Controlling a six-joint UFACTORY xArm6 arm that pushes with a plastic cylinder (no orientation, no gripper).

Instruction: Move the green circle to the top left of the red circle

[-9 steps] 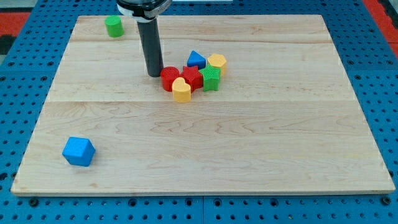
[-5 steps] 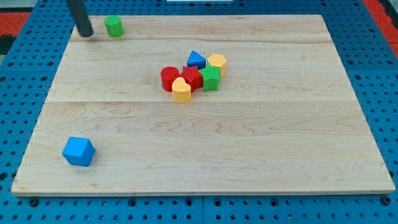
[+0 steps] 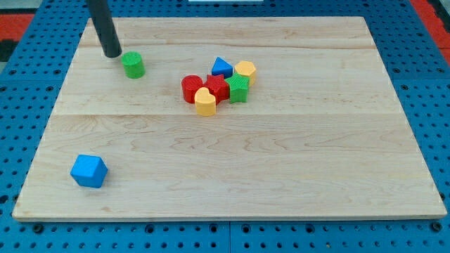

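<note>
The green circle (image 3: 133,65) stands on the wooden board (image 3: 232,161), left of the cluster of blocks. My tip (image 3: 112,53) rests on the board just up and left of it, close to touching. The red circle (image 3: 190,89) is the leftmost block of the cluster in the middle, well to the right of the green circle.
The cluster also holds a second red block (image 3: 217,88), a yellow block (image 3: 205,102) at its bottom, a green block (image 3: 239,88), a blue triangle (image 3: 222,67) and another yellow block (image 3: 245,70). A blue block (image 3: 88,171) sits at the view's bottom left.
The rod went from beside the red circle to the top left corner, then came down and right. The green circle has been pushed down and slightly right from the top edge.
</note>
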